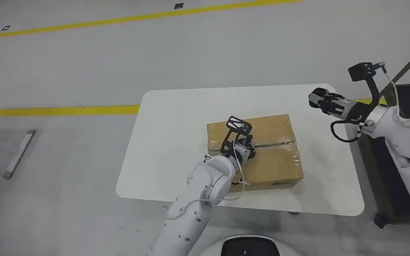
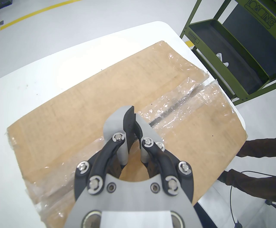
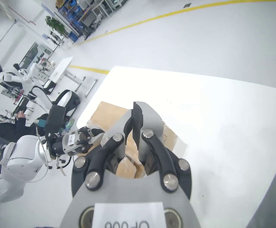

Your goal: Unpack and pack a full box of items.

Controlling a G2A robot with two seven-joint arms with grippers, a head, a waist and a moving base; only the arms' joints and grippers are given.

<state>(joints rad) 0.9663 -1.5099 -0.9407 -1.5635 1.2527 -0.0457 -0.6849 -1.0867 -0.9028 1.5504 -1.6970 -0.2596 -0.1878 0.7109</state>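
Cardboard box (image 1: 275, 131), sealed with clear tape (image 2: 172, 103), flat on white table (image 1: 173, 128), right of centre; left hand (image 2: 132, 112) over the taped seam, fingers together, empty; right hand (image 3: 134, 113) above the table's far right corner, fingers together, empty.

We see a pale grey floor (image 1: 192, 57) crossed by yellow lines (image 1: 128, 18). A white, round-cornered table (image 1: 166, 121) stands on it, with a green metal rack (image 2: 248, 97) just beside one edge. Far off are a leafy plant (image 3: 55, 24) and shelving (image 3: 70, 7).
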